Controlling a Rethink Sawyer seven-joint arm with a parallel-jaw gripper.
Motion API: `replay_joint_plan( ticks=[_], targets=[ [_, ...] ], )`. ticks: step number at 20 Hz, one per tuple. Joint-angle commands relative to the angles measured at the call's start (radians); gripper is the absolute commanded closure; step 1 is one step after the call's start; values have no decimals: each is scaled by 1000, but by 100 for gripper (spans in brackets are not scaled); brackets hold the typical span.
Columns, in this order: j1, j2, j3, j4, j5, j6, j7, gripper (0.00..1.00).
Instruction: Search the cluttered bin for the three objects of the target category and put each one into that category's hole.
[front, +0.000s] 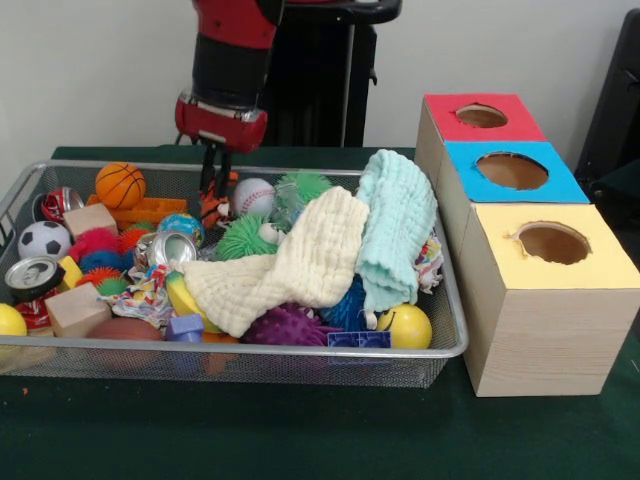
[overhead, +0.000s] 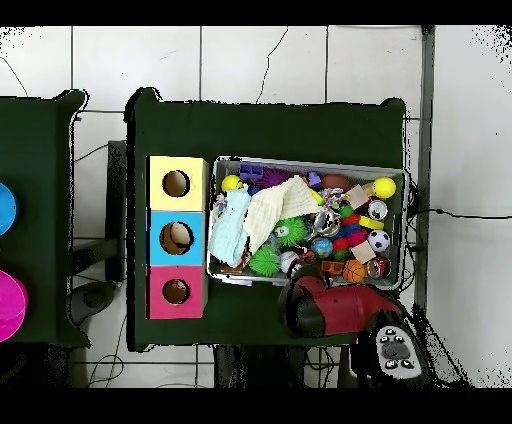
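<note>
wire bin (front: 455, 330) of mixed toys beside three boxes with holes, arm reaching down at the bin's far side.

three holed boxes stand in a row: red box (front: 480, 118), blue box (front: 510, 170), yellow box (front: 550, 300). two cloths drape over the heap: a cream cloth (front: 290, 265) and a mint cloth (front: 398, 235). three crushed cans show, red can, silver can (front: 172, 247) and another can (front: 33, 275). balls seen: basketball (front: 120, 184), soccer ball (front: 44, 239), baseball (front: 253, 197). the gripper (front: 215, 185) dips into the bin just left of the baseball; whether it is released or clenched i cannot tell.
</note>
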Motion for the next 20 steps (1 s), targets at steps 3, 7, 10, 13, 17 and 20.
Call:
replay_joint_plan(
  ticks=[3,7,10,13,17,20],
  targets=[
    [26,-264,2,108,-31,111,-27,100],
    [-16,-337,57,165,-10,159,-53,100],
    [-85,-389,147,230,43,206,-68,100],
    [-168,-430,268,309,91,213,-66,100],
    [-210,-463,358,376,127,217,-57,100],
    [-198,-479,358,390,153,237,-40,100]
  ],
)
